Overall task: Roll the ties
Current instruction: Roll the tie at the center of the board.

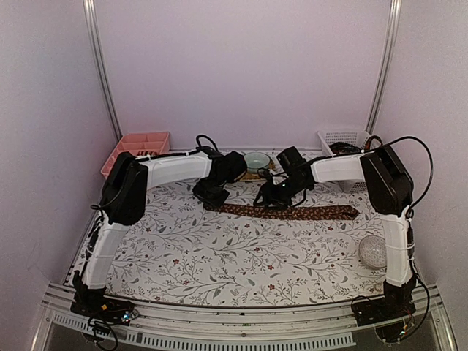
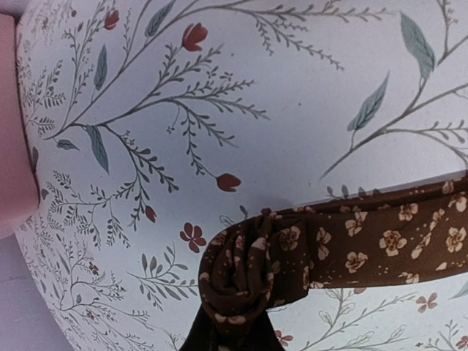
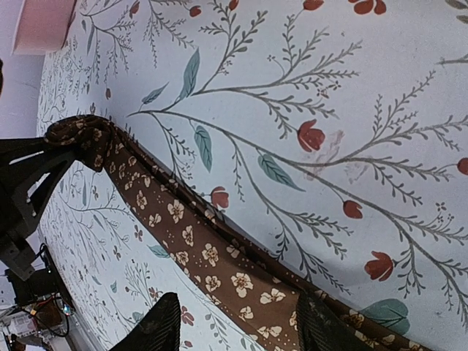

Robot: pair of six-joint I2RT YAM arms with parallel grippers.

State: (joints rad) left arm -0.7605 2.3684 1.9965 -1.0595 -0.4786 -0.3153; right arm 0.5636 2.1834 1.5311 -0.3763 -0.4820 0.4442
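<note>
Brown cloth printed with small cream flowers, the tie (image 1: 307,213) lies flat in one long strip across the floral tablecloth (image 1: 219,256), and both arms reach in to it from opposite sides. The left arm rises from its base, bends at the elbow and runs its forearm to the right with the wrist tipped down, so the left gripper (image 1: 210,194) sits at the tie's left end. There the fabric is wound into a small tight roll (image 2: 245,274). The right wrist camera shows the left arm's black fingers closed in on that roll, pinching it. In the left arm's own wrist camera the fingers are nearly out of frame, with the roll right at their tips and the unrolled length running off to their right. The right arm mirrors this pose, its forearm stretched leftward and angled down. The right gripper (image 3: 240,306) is about half open, with its fingers (image 3: 159,325) on either side of the strip, so the tie passes between them; whether the pads touch the cloth I cannot tell. Beyond the fingertips of both arms stand a bowl (image 1: 257,161), a pink tray (image 1: 137,146) far to the left and a white basket (image 1: 342,137) far to the right.
</note>
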